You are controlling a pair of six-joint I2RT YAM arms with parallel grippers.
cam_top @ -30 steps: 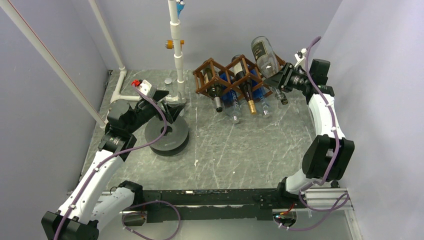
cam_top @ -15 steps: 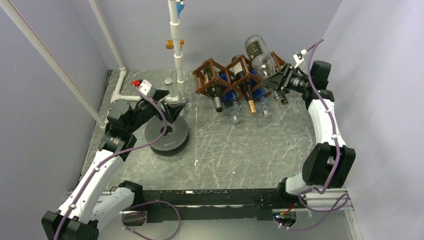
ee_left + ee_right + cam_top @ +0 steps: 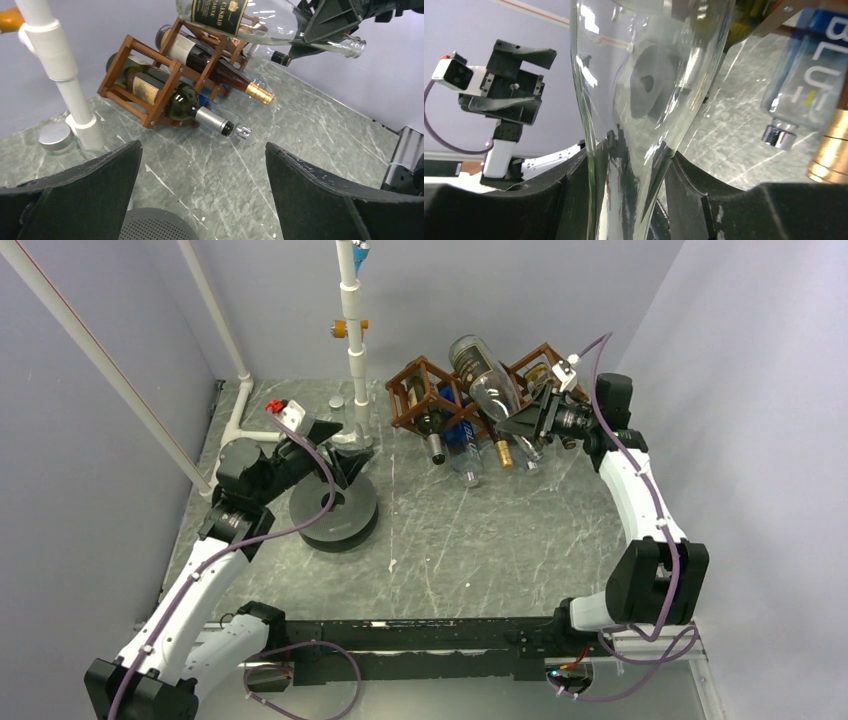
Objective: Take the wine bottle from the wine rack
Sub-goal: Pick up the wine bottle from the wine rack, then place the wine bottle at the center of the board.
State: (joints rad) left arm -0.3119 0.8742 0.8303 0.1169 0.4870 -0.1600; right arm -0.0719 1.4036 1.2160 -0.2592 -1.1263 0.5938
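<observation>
Bottle up in the air at the far right of the counter, and we start with the top view. The right arm reaches in from the right, and the right jaws are clamped on the clear bottle's neck. The base points up and far-left, the neck slopes down to the right, and the body hangs over the middle of the rack. The rack stands at the far side with a green bottle, a blue bottle and a gold-capped bottle lying in its cells, necks pointing near. On the left, the left arm holds the left jaws spread wide above a grey disc, near a white pipe.

Left wrist view now: two black fingers stand far apart, with only counter and the disc's rim between them. Beyond lies the rack, the green bottle showing a silver cap, the gold-capped one just above it. The held bottle crosses the top of the frame, dark label showing, right over the rack's top corner. Whether it is touching the wood or just clear, I cannot tell. A silver lid sits beside the pipe's foot.

Right wrist view, very close: clear glass fills the middle. The neck is pinched between both black fingers, tight on the glass. The blue bottle hangs at the right, with a gold cap at the edge just below it. The left jaws gape in the background on the left.
</observation>
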